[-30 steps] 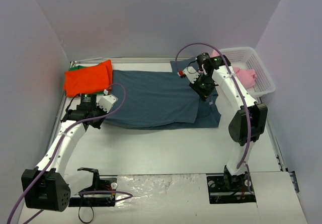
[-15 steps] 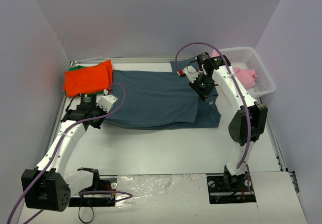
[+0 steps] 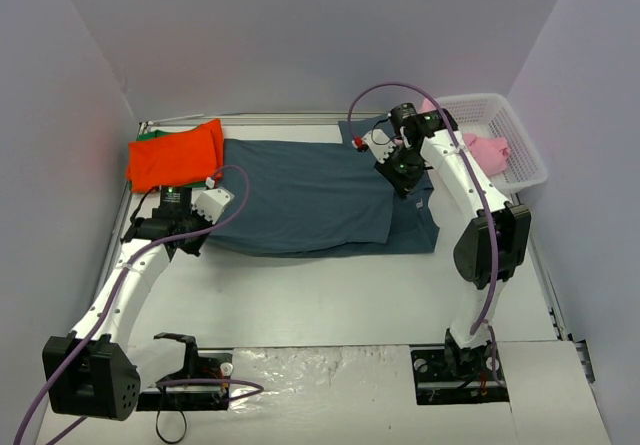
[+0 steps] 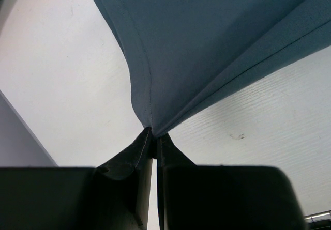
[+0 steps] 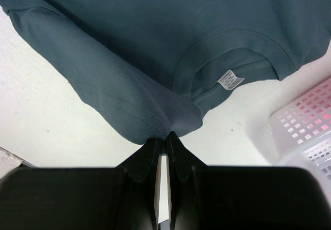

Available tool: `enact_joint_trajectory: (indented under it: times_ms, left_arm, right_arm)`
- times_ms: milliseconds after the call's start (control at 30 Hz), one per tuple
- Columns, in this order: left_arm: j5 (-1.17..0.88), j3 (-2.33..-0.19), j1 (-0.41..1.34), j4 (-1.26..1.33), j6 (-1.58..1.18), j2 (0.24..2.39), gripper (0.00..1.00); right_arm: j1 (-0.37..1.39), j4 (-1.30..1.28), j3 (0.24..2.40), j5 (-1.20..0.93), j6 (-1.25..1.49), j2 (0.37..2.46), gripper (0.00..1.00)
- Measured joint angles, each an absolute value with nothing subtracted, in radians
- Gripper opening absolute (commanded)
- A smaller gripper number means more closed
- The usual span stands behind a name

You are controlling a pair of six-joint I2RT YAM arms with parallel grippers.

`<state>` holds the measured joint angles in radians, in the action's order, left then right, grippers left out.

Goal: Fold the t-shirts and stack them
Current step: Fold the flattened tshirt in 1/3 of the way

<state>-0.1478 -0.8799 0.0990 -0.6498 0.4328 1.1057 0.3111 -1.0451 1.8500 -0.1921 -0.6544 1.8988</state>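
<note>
Blue shirt [image 3: 310, 190] pinched, left claw [image 4: 153, 138], right claw [image 5: 165, 138]

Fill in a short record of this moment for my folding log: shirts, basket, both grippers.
blue shirt: spread flat in the middle, collar end at right
orange shirt: folded, far left corner
green shirt: under the orange shirt, only an edge showing
pink shirt: in the basket
basket: far right corner
left gripper: shut on the blue shirt's edge
right gripper: shut on the blue shirt beside the collar
</note>
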Motion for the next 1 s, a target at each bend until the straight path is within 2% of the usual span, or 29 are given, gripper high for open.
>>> enact_joint_trajectory:
  times_ms: [1000]
  left_arm:
    - [-0.171, -0.914, 0.097, -0.653, 0.416, 1.075, 0.02]
  right_arm:
    - [0.323, -1.000, 1.826, -0.225, -0.628, 1.913, 0.00]
